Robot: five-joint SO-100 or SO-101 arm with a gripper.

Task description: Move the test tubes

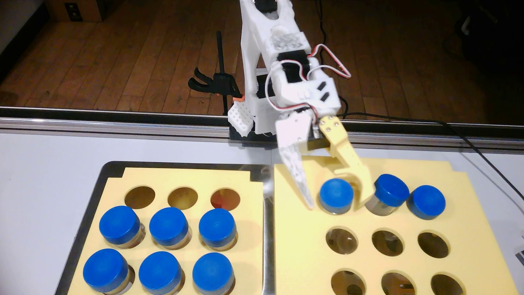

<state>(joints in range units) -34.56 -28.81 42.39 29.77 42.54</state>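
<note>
The gripper (333,208) stood spread astride the tube (336,198) it straddled, white finger at the cap's left, yellow one at its right, neither seeming to clamp it. That tube sat upright, sunk to the cap in the right foam's (397,221) back row beside two others. Six more tubes (167,227) waited upright in the left foam (184,177), lower left of the gripper, so the next reach lay that way.
</note>
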